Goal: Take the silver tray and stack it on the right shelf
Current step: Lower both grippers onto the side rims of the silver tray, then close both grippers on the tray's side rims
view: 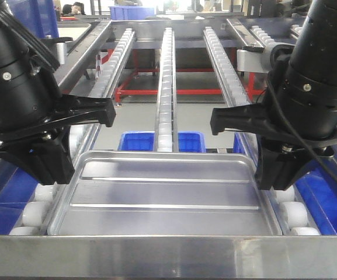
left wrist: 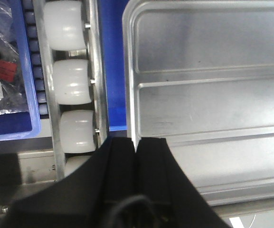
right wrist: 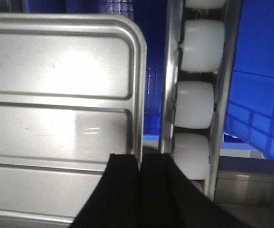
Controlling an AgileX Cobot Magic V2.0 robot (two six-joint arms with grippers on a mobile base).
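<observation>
Just behind the shelf's point(view: 218, 55) broad front rail point(view: 168, 254), the silver tray point(view: 162, 198) lies level with its floor up, its two long ridges running side to side. The left gripper point(left wrist: 137, 154) has its jaws closed on the tray's left rim, and the right gripper point(right wrist: 139, 166) has its jaws closed on the tray's right rim; in both wrist views the thin metal edge is pinched between the black fingers point(left wrist: 120, 161). White rollers point(left wrist: 70, 83) of the side tracks run just outside the tray on either side, with a narrow gap between them and the rims. The middle roller track point(view: 166, 87) runs away from the tray's far edge. Blue bins point(view: 136, 141) sit below, showing past that far edge. Whether the tray rests on the rollers or is held just above them cannot be told.
</observation>
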